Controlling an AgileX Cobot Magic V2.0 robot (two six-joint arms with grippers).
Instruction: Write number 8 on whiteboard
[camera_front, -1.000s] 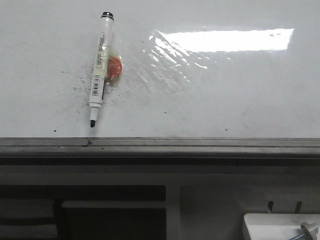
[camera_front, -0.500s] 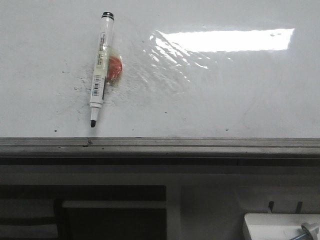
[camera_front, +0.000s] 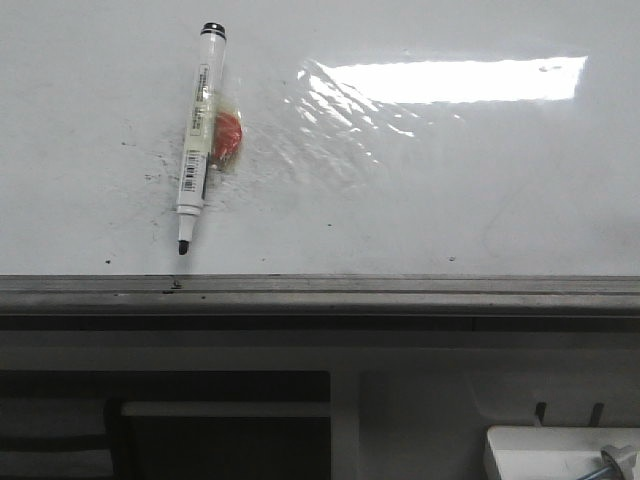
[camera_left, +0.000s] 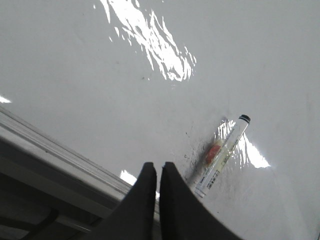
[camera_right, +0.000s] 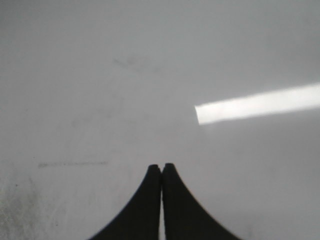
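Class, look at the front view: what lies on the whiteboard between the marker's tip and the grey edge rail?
Only bare whiteboard separates marker from rail.

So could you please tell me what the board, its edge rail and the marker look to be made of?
The board looks like glossy white coated sheet: it mirrors a sharp ceiling light and carries faint grey smudges. The edge rail looks like dull grey metal, probably aluminium, with straight extruded grooves. The marker seems smooth white plastic with a black end and printed label; the orange piece beside it I cannot identify.
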